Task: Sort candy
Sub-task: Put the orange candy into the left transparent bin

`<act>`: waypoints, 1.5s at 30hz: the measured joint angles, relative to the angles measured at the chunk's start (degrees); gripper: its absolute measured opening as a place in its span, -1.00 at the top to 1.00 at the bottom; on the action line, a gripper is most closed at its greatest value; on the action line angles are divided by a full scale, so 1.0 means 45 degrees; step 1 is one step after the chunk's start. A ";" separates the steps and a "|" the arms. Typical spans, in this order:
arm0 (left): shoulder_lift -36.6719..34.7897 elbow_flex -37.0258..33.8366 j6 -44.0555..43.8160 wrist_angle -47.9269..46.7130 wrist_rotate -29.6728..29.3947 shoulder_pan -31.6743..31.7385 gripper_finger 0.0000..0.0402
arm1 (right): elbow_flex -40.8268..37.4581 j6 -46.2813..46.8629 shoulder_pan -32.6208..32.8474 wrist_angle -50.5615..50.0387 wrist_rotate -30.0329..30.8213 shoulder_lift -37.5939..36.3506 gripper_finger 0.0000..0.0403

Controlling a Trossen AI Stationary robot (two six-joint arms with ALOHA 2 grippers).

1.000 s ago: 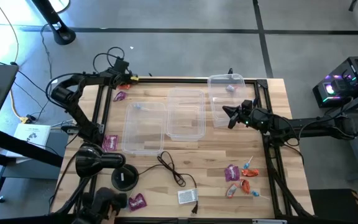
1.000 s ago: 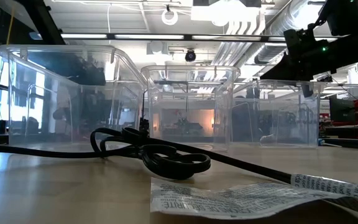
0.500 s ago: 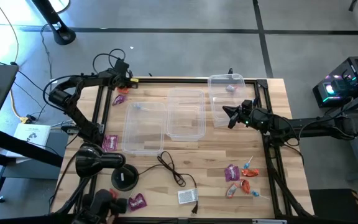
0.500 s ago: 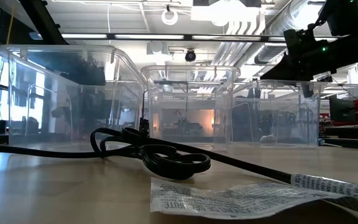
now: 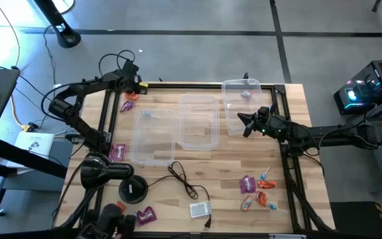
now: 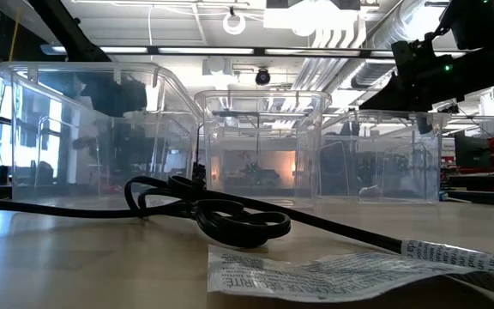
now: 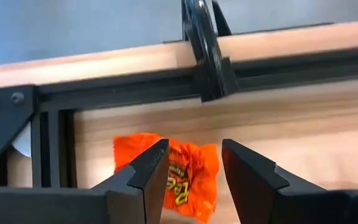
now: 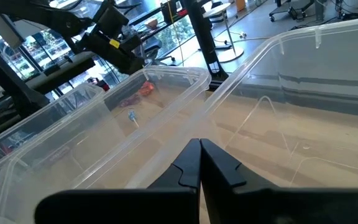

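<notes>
**Hardly any print readable**

Yellow lettering is seen on the orange wrapper point(image 7: 188, 177) lying at the table's far left edge. Only a slanted fragment of a brand word is shown in the left wrist view, the rest is covered, and it cannot be spelled out with certainty.

Several lines of small black print are carried by the crumpled white paper tag point(image 6: 341, 273) at the near edge of the table in the low view. The print lies at a slant and little but the word ending "URITÉ" can be read.

Dark marks are shown on a white sheet point(image 5: 34, 141) beyond the table's left side, too small to be read.
</notes>
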 joint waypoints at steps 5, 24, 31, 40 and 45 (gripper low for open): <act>0.0532 0.0051 -0.0231 0.0298 -0.0225 -0.0032 0.29 | 0.0000 -0.0017 -0.0003 -0.0005 0.0003 0.0000 1.00; 0.3315 0.1126 0.1228 -0.0241 -0.2069 -0.0519 0.37 | 0.0000 -0.0086 -0.0003 -0.0010 0.0022 0.0000 1.00; 0.2537 0.1006 0.2016 -0.0381 -0.1745 -0.0631 0.95 | 0.0000 -0.0048 0.0001 -0.0010 0.0037 0.0000 1.00; -0.1007 0.1064 0.1926 -0.0905 -0.1345 -0.0658 1.00 | 0.0000 0.0013 0.0000 -0.0006 0.0037 0.0000 1.00; -0.1982 0.1077 0.1873 -0.2249 -0.1191 -0.0658 0.95 | 0.0000 0.0007 -0.0003 -0.0005 0.0037 0.0000 1.00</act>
